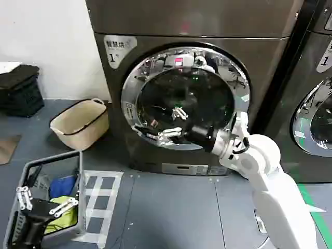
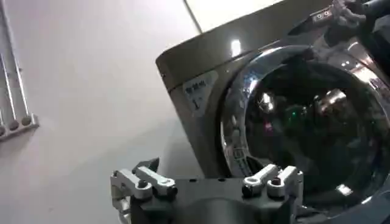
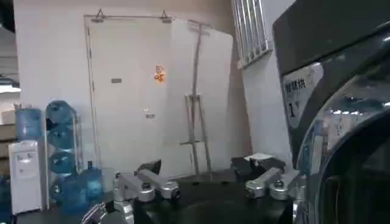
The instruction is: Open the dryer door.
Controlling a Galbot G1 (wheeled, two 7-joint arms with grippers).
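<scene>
The dryer is a dark bronze-grey machine with a silver "1" badge. The dryer door, a chrome ring around dark glass, lies flat against the dryer's front. My right gripper is open in front of the door's lower left part, one finger over the glass and one by the chrome rim, with nothing between them. In the right wrist view the right gripper stands open beside the door's chrome ring. My left gripper hangs open low at the left, away from the dryer. From its wrist view the left gripper faces the dryer door.
A beige laundry basket sits on the floor left of the dryer. A grey crate with clothes is under my left gripper. A second similar machine stands at the right. A black crate stands by the wall at the far left.
</scene>
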